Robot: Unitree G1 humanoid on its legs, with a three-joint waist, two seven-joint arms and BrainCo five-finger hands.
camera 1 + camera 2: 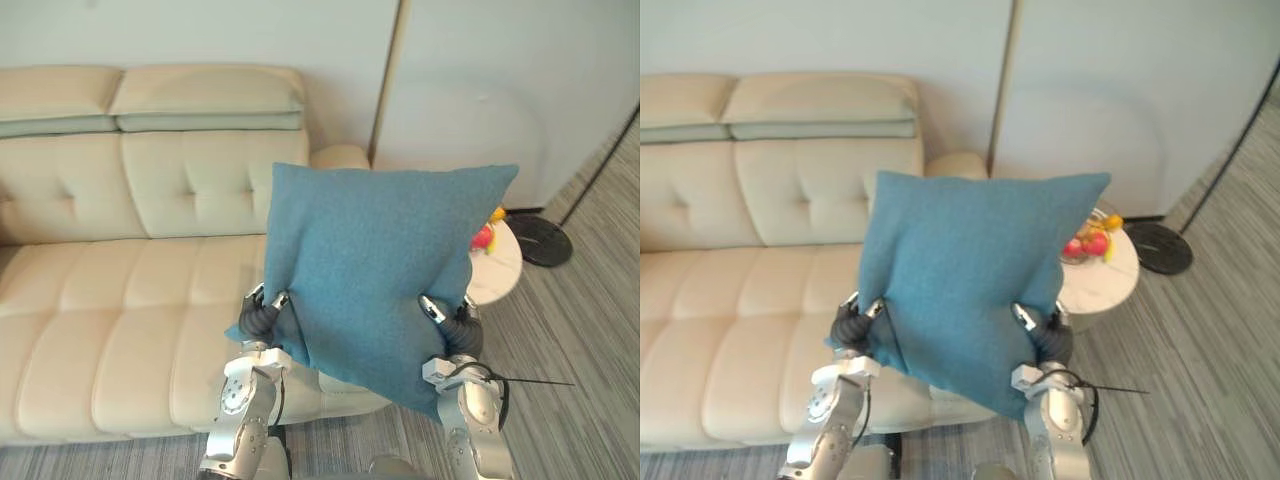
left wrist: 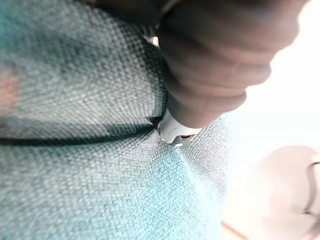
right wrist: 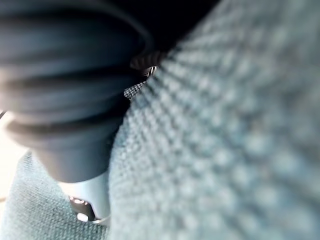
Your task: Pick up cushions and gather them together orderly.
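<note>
A large blue cushion (image 1: 380, 260) hangs upright in the air in front of me, over the front right end of the cream sofa (image 1: 120, 290). My left hand (image 1: 260, 315) grips its lower left edge and my right hand (image 1: 458, 328) grips its lower right edge. The cloth is dented where each thumb presses in, and the fingers reach behind it. In the left wrist view the hand (image 2: 210, 65) pinches a crease into the blue weave (image 2: 100, 175). The right wrist view has the hand's dark cover (image 3: 65, 100) tight against the cushion (image 3: 225, 150).
A small round white side table (image 1: 1110, 270) with a bowl of fruit (image 1: 1087, 243) stands right of the sofa arm, partly behind the cushion. A black round base (image 1: 541, 240) lies on the grey striped floor by the white wall. The sofa seat stretches left.
</note>
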